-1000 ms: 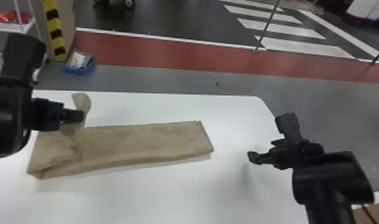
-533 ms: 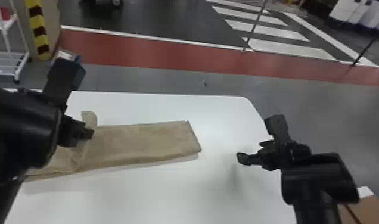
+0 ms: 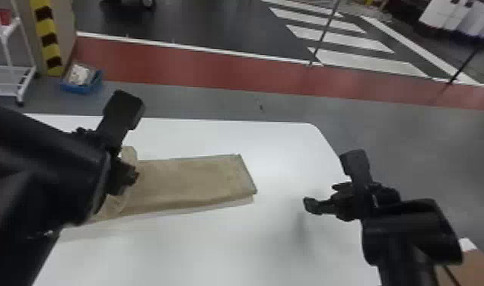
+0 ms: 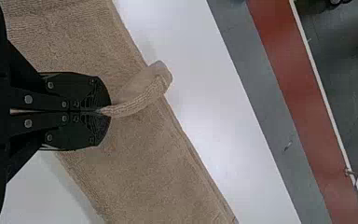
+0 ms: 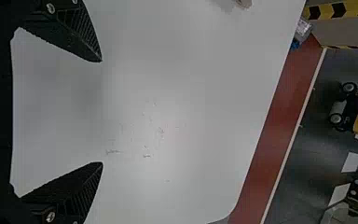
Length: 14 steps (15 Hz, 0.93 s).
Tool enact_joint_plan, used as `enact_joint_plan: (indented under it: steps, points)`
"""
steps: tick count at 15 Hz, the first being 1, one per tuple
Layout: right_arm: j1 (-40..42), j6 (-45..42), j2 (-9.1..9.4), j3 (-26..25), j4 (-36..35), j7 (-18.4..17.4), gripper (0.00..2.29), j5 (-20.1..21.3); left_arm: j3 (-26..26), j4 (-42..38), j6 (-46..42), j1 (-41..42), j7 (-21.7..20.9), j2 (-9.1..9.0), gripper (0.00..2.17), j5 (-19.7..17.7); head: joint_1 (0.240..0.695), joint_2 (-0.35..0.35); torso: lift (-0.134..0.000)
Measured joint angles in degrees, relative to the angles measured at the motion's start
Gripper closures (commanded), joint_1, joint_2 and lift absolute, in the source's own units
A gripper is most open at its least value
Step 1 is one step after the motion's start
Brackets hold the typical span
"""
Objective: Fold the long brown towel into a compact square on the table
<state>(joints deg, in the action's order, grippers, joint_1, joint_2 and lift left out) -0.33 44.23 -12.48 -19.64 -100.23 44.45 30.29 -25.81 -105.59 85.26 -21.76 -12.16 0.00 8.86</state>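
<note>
Over the white table (image 3: pixel 222 251), pinching a raised fold of brown towel (image 3: pixel 191 180) with the left gripper (image 3: pixel 132 175) — and holding the right gripper (image 3: pixel 323 196) spread, empty!

Honestly there's a decent open lane of white table (image 3: pixel 222 243) between the right end of the brown towel (image 3: pixel 195 180) and the right gripper (image 3: pixel 324 197), plus a wide bare stretch on the towel's near side and a narrower strip along its far side. The left end's the awkward bit: the left arm (image 3: pixel 43 171) looms over it, and the left gripper (image 3: pixel 125 175) with the raised flap (image 3: pixel 129 153) pinched in it blocks a straight slide along the towel's top.
</note>
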Motion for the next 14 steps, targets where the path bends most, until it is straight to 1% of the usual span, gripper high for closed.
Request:
enact_joint_plan:
  steps: [1,2,4,7,10,12,13,14]
  points:
    - [0.12,-0.10,0.00,-0.10,-0.03,0.01,0.10,-0.15,-0.59,0.08,-0.32,-0.02,0.31,0.00,0.23,-0.52,0.695,-0.350,-0.123]
    - [0.19,-0.14,0.00,-0.21,-0.05,0.04,0.10,-0.53,-1.10,0.09,-0.43,-0.03,0.05,0.00,0.00,-0.70,0.695,-0.350,-0.123]
    - [0.06,-0.14,-0.05,-0.48,-0.27,0.18,0.10,-1.73,-1.74,-0.34,-0.40,0.14,-1.20,0.00,0.02,-0.79,0.695,-0.350,-0.123]
    - [-0.61,1.35,-0.08,-0.11,-1.30,0.30,0.10,-2.70,-1.81,-2.24,-0.07,1.18,-1.78,0.00,0.03,-0.90,0.695,-0.350,-0.123]
    - [-1.18,4.81,0.51,0.90,-3.68,0.29,0.10,-4.31,-1.17,-4.27,0.18,2.27,-2.29,0.00,0.03,-1.03,0.695,-0.350,-0.123]
    - [-0.98,8.98,1.53,2.33,-7.60,0.28,0.10,-6.64,1.24,-5.98,0.28,3.66,-4.01,0.00,0.03,-0.92,0.695,-0.350,-0.123]
    - [-0.78,11.11,2.44,3.40,-9.92,0.28,0.10,-7.77,4.23,-7.41,0.22,5.27,-6.02,0.00,0.03,-0.60,0.695,-0.350,-0.123]
    - [-0.72,12.97,3.82,4.80,-12.08,0.22,0.10,-8.52,7.95,-9.23,0.09,7.25,-8.35,0.00,0.03,-0.01,0.695,-0.310,-0.123]
